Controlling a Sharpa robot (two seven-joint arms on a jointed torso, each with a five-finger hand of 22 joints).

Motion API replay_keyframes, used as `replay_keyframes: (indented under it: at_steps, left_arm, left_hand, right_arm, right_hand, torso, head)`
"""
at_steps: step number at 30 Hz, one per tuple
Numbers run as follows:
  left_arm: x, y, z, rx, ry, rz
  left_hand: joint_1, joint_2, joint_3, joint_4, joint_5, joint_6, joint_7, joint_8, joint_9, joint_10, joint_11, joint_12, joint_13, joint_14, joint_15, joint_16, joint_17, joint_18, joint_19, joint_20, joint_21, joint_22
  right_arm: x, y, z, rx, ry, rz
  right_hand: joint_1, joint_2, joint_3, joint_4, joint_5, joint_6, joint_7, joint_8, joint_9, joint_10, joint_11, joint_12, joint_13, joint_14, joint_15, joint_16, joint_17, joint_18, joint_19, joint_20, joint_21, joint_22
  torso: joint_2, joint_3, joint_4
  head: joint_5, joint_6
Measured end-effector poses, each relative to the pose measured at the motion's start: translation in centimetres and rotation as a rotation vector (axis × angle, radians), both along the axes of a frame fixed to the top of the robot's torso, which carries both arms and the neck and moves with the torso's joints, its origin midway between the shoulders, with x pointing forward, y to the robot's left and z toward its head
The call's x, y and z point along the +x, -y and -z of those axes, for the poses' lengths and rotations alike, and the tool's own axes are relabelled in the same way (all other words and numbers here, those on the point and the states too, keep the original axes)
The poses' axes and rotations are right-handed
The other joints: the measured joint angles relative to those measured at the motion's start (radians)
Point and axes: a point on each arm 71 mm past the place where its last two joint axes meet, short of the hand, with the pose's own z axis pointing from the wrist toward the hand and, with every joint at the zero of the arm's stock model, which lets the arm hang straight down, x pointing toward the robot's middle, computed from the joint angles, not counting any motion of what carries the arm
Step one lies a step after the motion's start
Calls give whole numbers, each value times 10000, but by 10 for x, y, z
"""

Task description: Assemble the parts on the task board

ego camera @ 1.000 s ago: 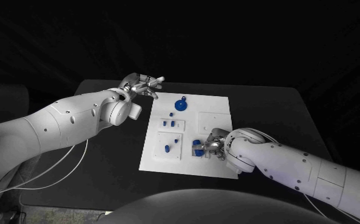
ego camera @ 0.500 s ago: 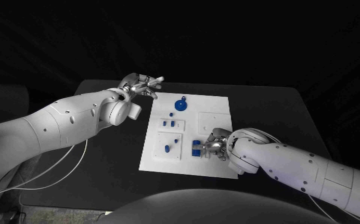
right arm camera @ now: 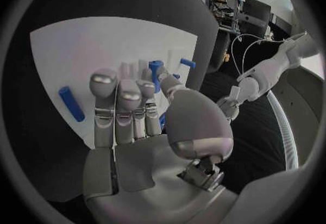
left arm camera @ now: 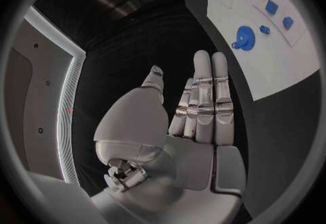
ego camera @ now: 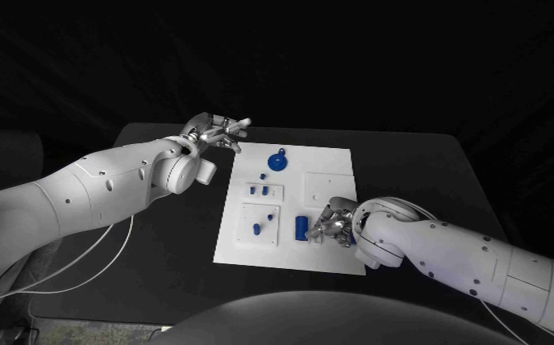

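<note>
I see my right hand (ego camera: pixel 334 227) empty, fingers loosely apart, beside a blue rod (ego camera: pixel 303 226) on the board (ego camera: pixel 329 161) — left hand (ego camera: pixel 219 131) spread off its far corner.

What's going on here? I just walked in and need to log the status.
A two-armed robot is assembling blue parts on a white board. Its right hand sits low over the board's near edge, beside a blue peg lying flat; the peg looks free of its fingers. The left hand hovers open off the board's far corner, holding nothing. A blue gear and other small parts lie on the board.
</note>
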Motion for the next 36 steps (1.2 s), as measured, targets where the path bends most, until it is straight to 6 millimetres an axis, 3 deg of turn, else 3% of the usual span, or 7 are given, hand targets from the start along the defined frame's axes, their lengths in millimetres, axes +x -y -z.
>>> replay_keyframes:
  at_steps: [3,9,13,17,19,26,36]
  left_arm:
    - [0,0,0,4,0,-3]
    - [0,-2,0,19,0,-23]
    - [0,-2,0,25,1,-34]
    - [0,-2,0,26,1,-35]
    - [0,-2,0,24,1,-32]
    - [0,-1,0,13,2,-13]
    - [-1,0,0,-6,-1,20]
  left_hand:
    - [42,42,0,0,0,0,0,0,0,0,0,0,0,0,0,0,0,0,0,0,0,0]
    - [53,53,-41,-41,0,0,0,0,0,0,0,0,0,0,0,0,0,0,0,0,0,1]
    - [53,53,-41,-41,0,0,0,38,0,0,0,0,0,0,0,0,0,0,0,0,0,1]
    - [53,53,-41,-41,0,0,0,39,0,0,0,0,0,0,0,0,0,0,0,0,0,1]
    - [53,53,-41,-41,0,0,0,39,0,0,0,0,0,0,0,0,0,0,0,0,0,1]
    - [53,53,-41,-41,0,0,0,39,0,0,0,0,0,0,0,0,0,0,0,0,0,1]
    - [53,53,-41,-41,0,0,0,38,0,0,0,0,0,0,0,0,0,0,0,0,40,2]
  right_arm:
    - [3,11,-2,-84,83,177]
    - [15,36,-16,-148,370,630]
    - [23,58,-29,-239,520,865]
    - [25,76,-32,-491,414,906]
    - [26,85,-33,-661,302,909]
    - [27,99,-28,-1252,-40,788]
    - [19,94,-14,-2035,-405,448]
  right_hand:
    - [-86,86,16,-227,69,0,0,0,115,36,-36,66,36,0,0,0,-18,0,-22,-21,40,0]
    - [-199,190,32,-264,202,-46,45,0,129,35,-36,96,54,-1,1,0,-50,0,-25,-24,40,0]
    - [-271,161,32,-264,582,-205,93,0,-60,35,-35,96,54,-1,1,0,-78,1,-26,-25,40,0]
    - [-317,199,32,-264,620,-209,97,0,-450,33,-33,96,28,-1,1,0,-116,0,-26,-25,35,0]
    - [-380,136,29,-262,568,-298,184,-35,-595,-21,21,47,-8,-1,1,0,-118,0,-26,-25,-21,0]
    - [-578,-62,113,159,287,-299,186,-36,-1039,-40,39,8,-57,-1,1,0,-118,0,-21,-20,-21,0]
    - [-721,-660,557,978,76,-296,192,-36,-1053,-56,56,-40,-101,-1,1,42,-83,0,-20,-19,-21,0]
  torso:
    - [2,-1,-1]
    - [3,5,-9]
    - [3,15,-20]
    - [1,16,-22]
    - [1,17,-22]
    - [9,17,-20]
    - [20,12,16]
  head:
    - [-21,0]
    - [-81,0]
    - [-152,0]
    - [-219,0]
    - [-249,0]
    - [-346,0]
    - [-353,0]
